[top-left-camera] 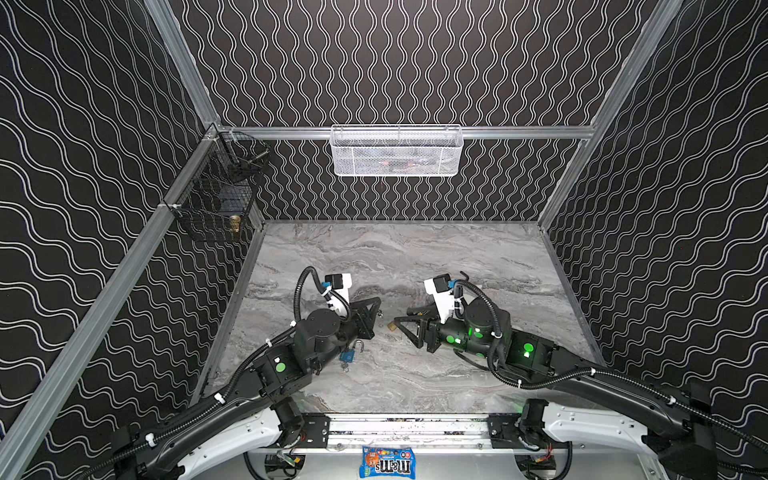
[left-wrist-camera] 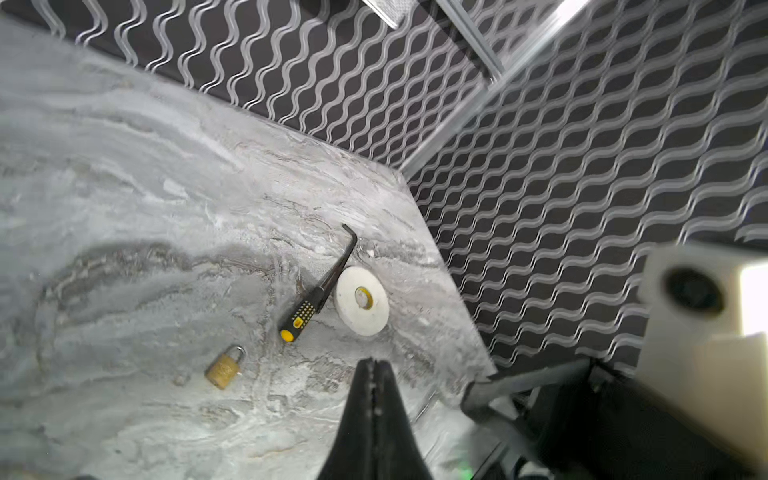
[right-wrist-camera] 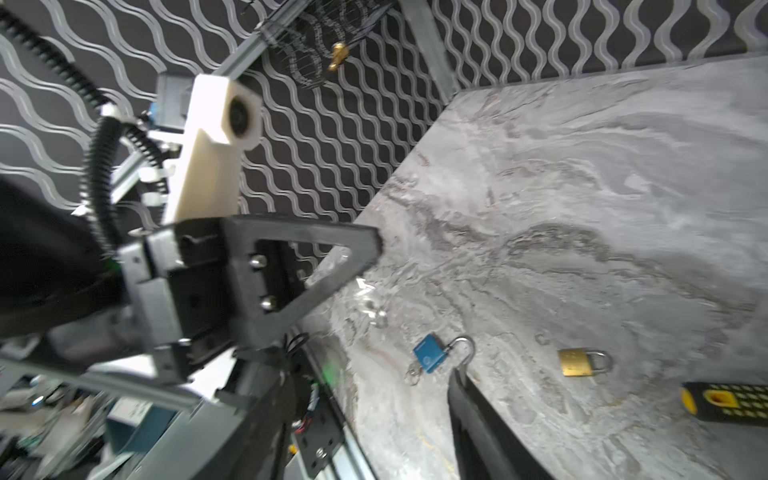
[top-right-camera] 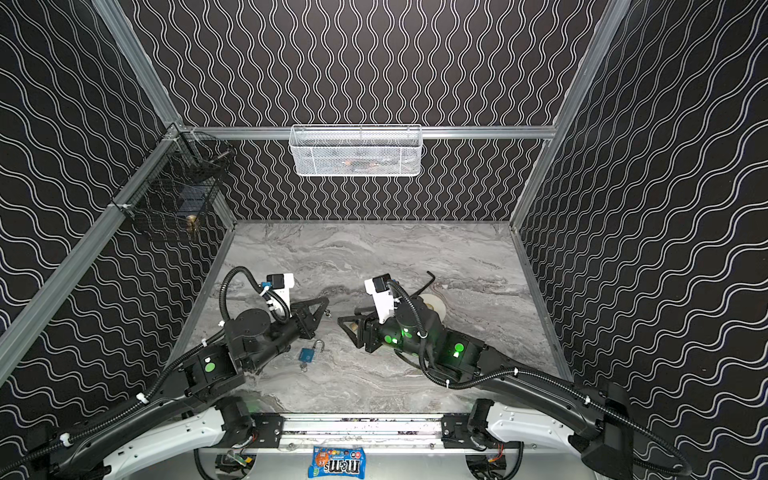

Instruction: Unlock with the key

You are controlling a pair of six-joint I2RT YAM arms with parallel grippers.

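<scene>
The brass padlock (top-left-camera: 391,327) lies at lower centre in a top view, beside the right gripper (top-left-camera: 397,322), whose fingers seem spread. It looks small, stiff and smooth, so I would grasp its flat body. The left gripper (left-wrist-camera: 374,368) has its fingers pressed together.

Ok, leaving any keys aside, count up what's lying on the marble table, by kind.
Padlocks: 2, a blue padlock and a brass padlock
Hand tools: 1, a tool with a black and yellow handle
Rolls: 1, a white roll
Total: 4
</scene>
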